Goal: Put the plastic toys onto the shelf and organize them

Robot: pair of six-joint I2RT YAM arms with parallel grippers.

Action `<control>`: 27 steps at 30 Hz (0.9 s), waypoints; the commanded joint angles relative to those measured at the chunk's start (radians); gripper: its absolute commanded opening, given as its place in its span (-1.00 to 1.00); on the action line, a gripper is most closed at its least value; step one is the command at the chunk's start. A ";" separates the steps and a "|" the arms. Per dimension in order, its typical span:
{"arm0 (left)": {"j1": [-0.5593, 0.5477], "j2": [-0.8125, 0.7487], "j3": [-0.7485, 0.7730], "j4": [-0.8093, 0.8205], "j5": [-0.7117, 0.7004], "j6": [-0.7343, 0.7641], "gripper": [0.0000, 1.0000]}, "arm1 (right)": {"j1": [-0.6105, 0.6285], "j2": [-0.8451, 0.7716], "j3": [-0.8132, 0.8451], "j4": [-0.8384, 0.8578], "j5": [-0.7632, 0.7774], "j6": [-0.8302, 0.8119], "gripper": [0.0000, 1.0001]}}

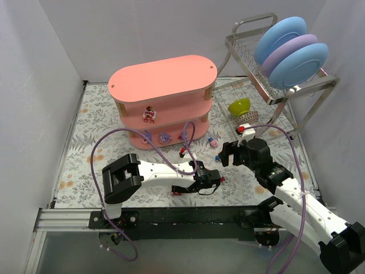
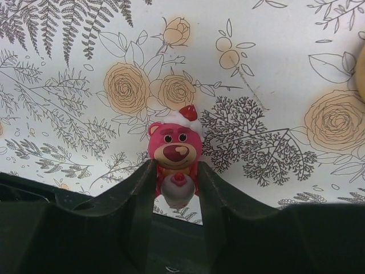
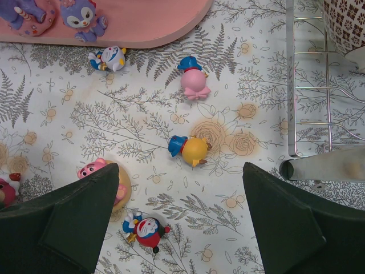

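My left gripper [image 2: 177, 177] was part open around the sides of a pink bear [image 2: 174, 145], low over the mat [image 2: 274, 68] at the near side, well apart from the shelf [image 1: 162, 80]. My right gripper [image 3: 181, 177] hung with its fingers wide apart above a yellow toy [image 3: 193, 150] and a pink toy [image 3: 194, 84] lying near the shelf's lowest board. A red toy [image 1: 149, 114] stood on the middle board, purple toys [image 1: 165, 137] on the lowest

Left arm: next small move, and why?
Probably squeeze the left gripper fully shut on the pink bear before lifting. Its fingers flank the bear's body closely on both sides, but a firm grip isn't clear from the wrist view.
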 commanded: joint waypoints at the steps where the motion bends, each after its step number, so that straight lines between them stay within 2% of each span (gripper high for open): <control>1: -0.006 -0.064 -0.023 0.009 0.006 -0.114 -0.31 | -0.003 -0.012 -0.010 0.050 0.010 -0.005 0.93; 7: -0.006 -0.098 -0.055 0.023 0.019 -0.126 -0.23 | -0.003 -0.013 -0.008 0.050 0.010 -0.005 0.93; 13: -0.004 -0.124 -0.079 0.038 0.029 -0.133 -0.29 | -0.003 -0.016 -0.010 0.052 0.010 -0.005 0.92; 18: -0.006 -0.144 -0.089 0.058 0.031 -0.134 -0.58 | -0.003 -0.018 -0.010 0.052 0.009 -0.006 0.92; 24: -0.006 -0.188 -0.121 0.098 0.031 -0.134 -0.81 | -0.003 -0.015 -0.010 0.055 0.009 -0.006 0.93; 27: -0.006 -0.199 -0.132 0.112 0.033 -0.134 -0.82 | -0.003 -0.010 -0.010 0.055 0.007 -0.005 0.92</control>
